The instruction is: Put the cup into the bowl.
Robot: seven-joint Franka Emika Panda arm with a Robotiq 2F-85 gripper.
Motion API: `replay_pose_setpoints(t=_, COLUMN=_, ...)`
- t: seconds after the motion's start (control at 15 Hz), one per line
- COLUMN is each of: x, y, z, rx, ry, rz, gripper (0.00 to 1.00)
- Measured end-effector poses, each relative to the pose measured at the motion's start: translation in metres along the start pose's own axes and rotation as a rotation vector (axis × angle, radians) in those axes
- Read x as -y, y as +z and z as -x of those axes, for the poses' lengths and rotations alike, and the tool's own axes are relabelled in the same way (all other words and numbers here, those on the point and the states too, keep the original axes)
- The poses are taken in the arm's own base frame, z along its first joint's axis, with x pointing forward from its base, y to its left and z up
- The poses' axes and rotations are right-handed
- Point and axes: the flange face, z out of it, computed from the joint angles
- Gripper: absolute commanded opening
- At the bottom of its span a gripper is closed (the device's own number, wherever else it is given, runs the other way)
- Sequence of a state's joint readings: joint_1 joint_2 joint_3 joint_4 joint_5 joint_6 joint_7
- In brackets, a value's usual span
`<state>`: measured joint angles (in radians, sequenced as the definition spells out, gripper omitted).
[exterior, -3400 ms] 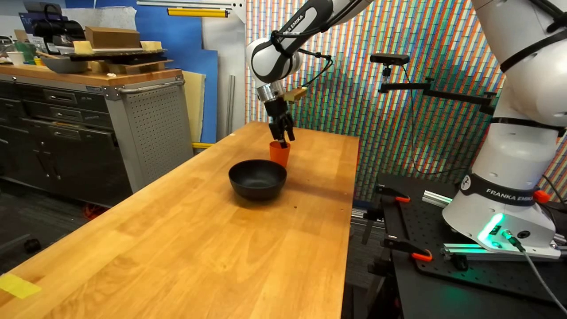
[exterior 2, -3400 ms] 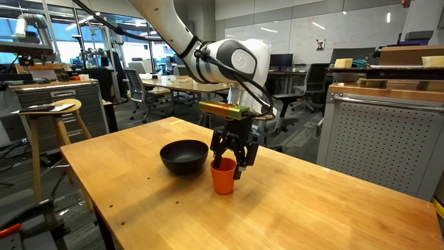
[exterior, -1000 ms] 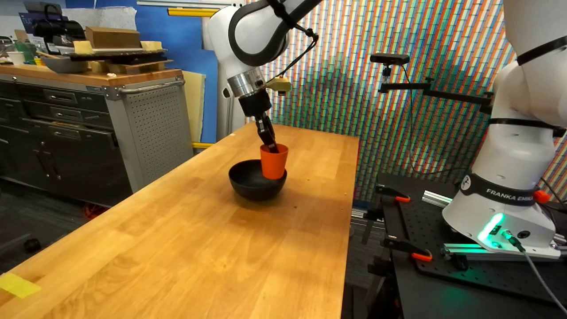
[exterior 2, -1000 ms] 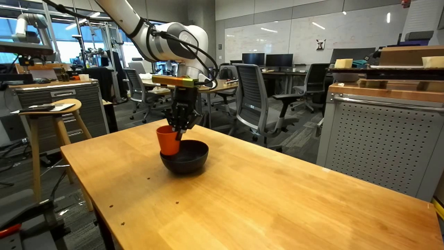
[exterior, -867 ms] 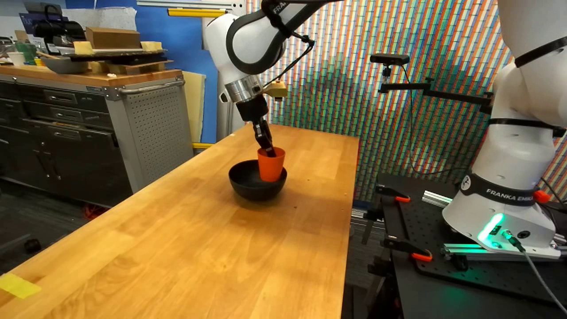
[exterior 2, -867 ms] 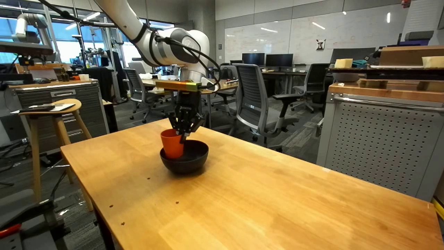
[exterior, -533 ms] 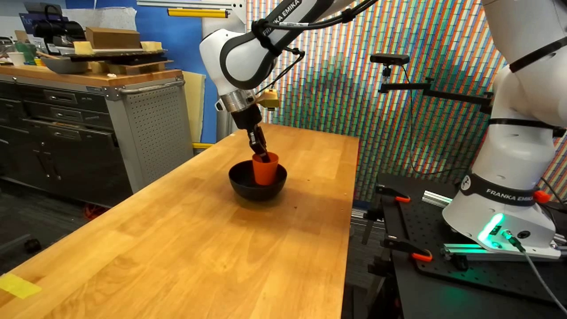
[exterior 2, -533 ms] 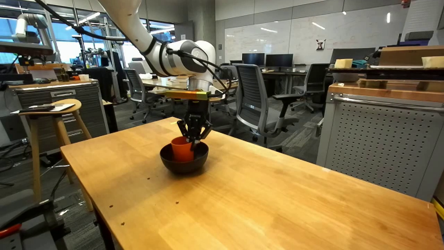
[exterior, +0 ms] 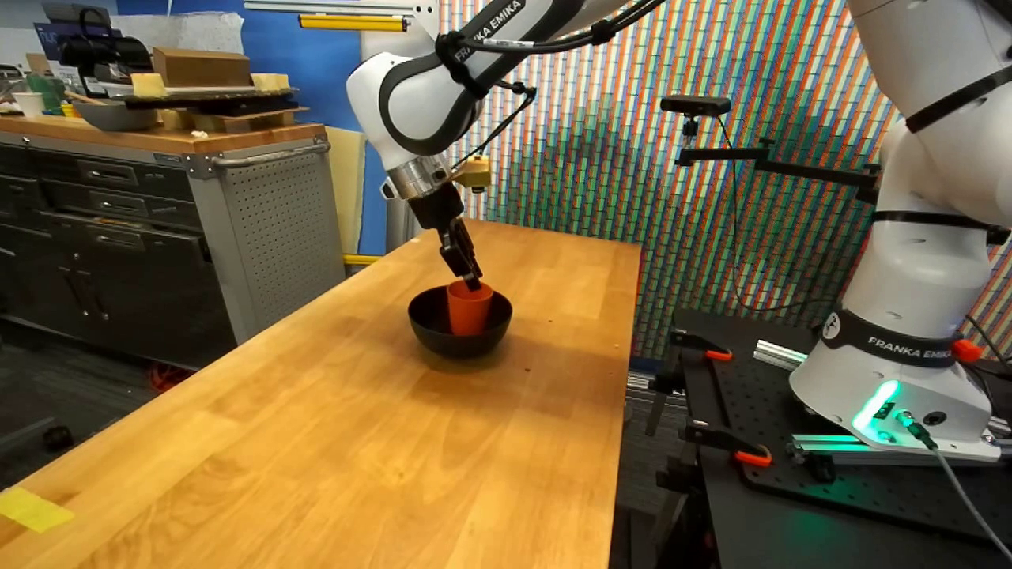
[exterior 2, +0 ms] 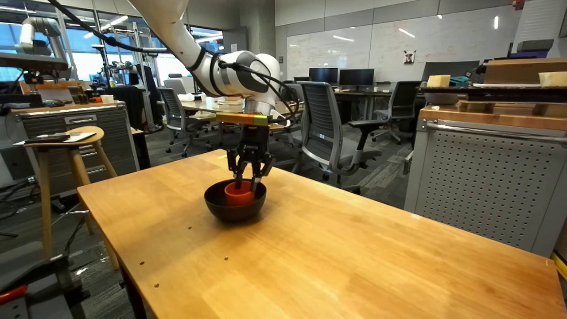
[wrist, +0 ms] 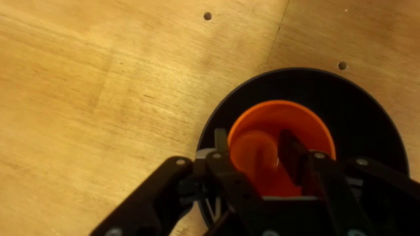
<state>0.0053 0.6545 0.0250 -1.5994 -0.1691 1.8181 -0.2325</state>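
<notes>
The orange-red cup (exterior: 469, 314) stands roughly upright inside the black bowl (exterior: 455, 345) on the wooden table. Both also show in an exterior view, the cup (exterior 2: 239, 199) low inside the bowl (exterior 2: 232, 215). My gripper (exterior: 472, 283) is just above the cup, pointing down. In an exterior view the gripper (exterior 2: 246, 187) has its fingers spread apart. In the wrist view the gripper (wrist: 253, 132) is open: one finger is outside the cup (wrist: 279, 113), the other over its inside, with a gap to the wall. The bowl (wrist: 364, 124) surrounds the cup; its near part is hidden.
The wooden table (exterior: 379, 442) carries the bowl, with a yellow tape piece (exterior: 33, 510) at its near corner. A grey cabinet (exterior: 273, 205) stands beyond the table's far side. The robot base (exterior: 885, 395) sits on a separate black stand.
The gripper carried the cup from the table beside the bowl, over the rim and down inside it. In the last half second the fingers have spread and the cup sits lower.
</notes>
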Motion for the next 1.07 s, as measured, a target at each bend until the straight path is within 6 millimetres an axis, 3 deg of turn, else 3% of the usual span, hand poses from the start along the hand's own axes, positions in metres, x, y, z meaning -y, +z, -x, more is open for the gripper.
replay_pose_setpoints(t=0.2, x=-0.003, y=-0.019, z=0.014, rx=0.010, ry=0.011, rz=-0.006, gripper=0.99)
replay_pose_setpoints(t=0.4, x=-0.010, y=-0.061, z=0.042, rx=-0.039, ry=0.037, rz=0.007, gripper=1.00)
replay_pose_setpoints(t=0.67, x=-0.021, y=-0.118, z=0.105, rx=-0.128, ry=0.117, rz=0.028, gripper=1.00)
replay_pose_setpoints(t=0.87, x=-0.030, y=-0.140, z=0.152, rx=-0.181, ry=0.170, rz=0.034, gripper=1.00)
replay_pose_setpoints(t=1.07, x=-0.037, y=-0.145, z=0.191, rx=-0.198, ry=0.207, rz=0.028, gripper=1.00)
